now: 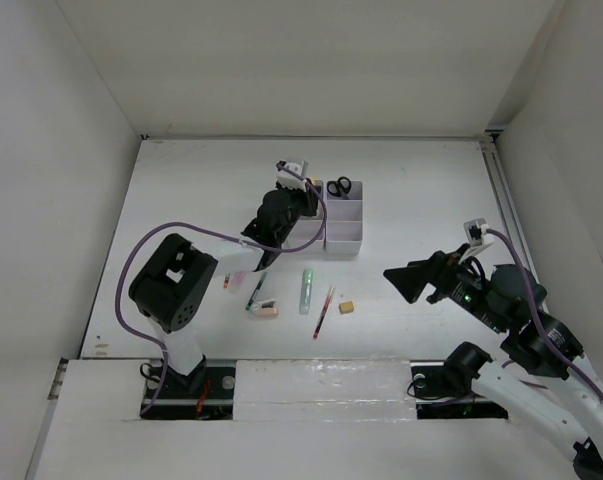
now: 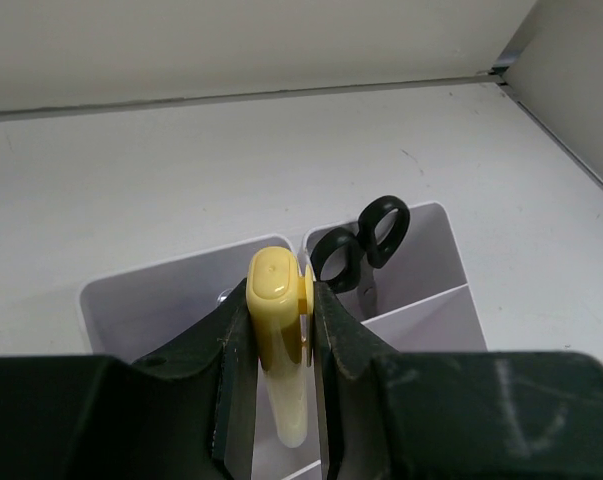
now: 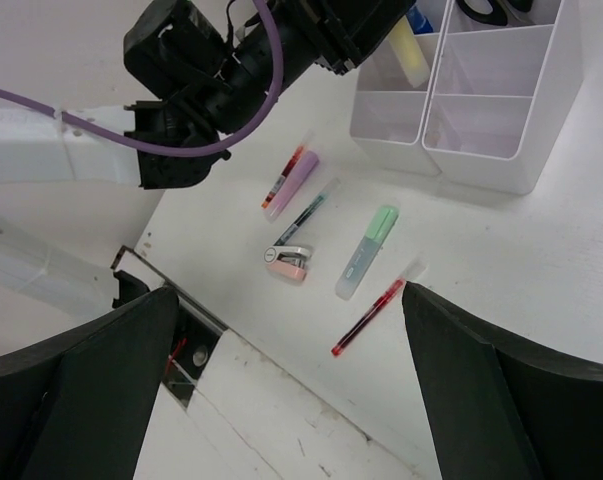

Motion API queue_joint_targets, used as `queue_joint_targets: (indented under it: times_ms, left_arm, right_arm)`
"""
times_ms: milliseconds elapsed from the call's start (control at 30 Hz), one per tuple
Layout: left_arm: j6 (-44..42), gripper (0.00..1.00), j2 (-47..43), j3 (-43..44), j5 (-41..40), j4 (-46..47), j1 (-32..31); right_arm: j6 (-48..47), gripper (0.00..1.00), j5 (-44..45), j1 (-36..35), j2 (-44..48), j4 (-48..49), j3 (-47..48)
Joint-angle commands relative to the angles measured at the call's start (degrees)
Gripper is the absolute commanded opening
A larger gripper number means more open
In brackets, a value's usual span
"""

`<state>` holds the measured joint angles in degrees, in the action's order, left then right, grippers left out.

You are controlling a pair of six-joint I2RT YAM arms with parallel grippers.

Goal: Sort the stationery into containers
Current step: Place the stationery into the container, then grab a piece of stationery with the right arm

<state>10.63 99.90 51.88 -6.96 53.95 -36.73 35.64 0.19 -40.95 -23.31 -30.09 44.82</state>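
Note:
My left gripper is shut on a yellow tube, held upright with its lower end inside the back left compartment of the white organiser. Black-handled scissors stand in the back right compartment. A blue-capped item shows beside the yellow tube. On the table lie a pink marker, a small red pen, a dark pen, a pink stapler, a green marker, a long red pen and a tan eraser. My right gripper is open and empty, raised right of the eraser.
The loose items lie in a row between the organiser and the table's near edge. White walls close the table at left, back and right. The left arm's purple cable loops over the left side.

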Motion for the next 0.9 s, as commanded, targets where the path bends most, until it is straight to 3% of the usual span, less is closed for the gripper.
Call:
queue_joint_targets:
  times_ms: [0,67,100,167,367,400,567,733,867]
  left_arm:
    - [0.4,0.11,-0.2,0.1,-1.1,2.0,0.0]
    - [0.4,0.24,-0.8,0.1,-1.1,2.0,0.0]
    - [0.4,0.40,-1.5,-0.5,-0.5,2.0,0.0]
    - [0.4,0.58,-3.2,-0.5,0.2,1.5,0.0]
    - [1.8,0.79,-11.3,-1.0,-0.2,-3.1,-1.5]
    - [1.8,1.00,-14.0,-1.0,-0.2,-4.1,-2.0]
    - [5.1,1.00,-20.8,3.4,-4.1,-19.3,-2.0]
    - [11.1,1.00,-29.7,5.1,-13.3,-35.8,-2.0]
    - [22.3,1.00,-37.3,5.1,-22.1,-51.7,-1.0]
  right_arm:
    - [-1.3,1.00,-1.2,0.0,0.4,1.0,-0.1]
    - [-1.3,1.00,-1.2,0.0,0.4,1.5,-0.1]
    - [-1.3,1.00,-1.2,0.0,0.4,1.5,-0.1]
    - [-1.3,1.00,-1.7,0.0,0.4,1.5,-0.1]
    - [-1.8,1.00,-1.6,0.0,-2.3,2.1,-0.1]
    - [-1.8,1.00,-1.6,0.0,-3.0,1.5,-0.1]
    - [-1.8,1.00,-0.2,0.0,-9.2,1.5,0.4]
    - [3.4,1.00,7.2,-4.2,-16.9,3.4,1.0]
    - [8.6,1.00,16.4,-13.0,-27.8,6.2,2.2]
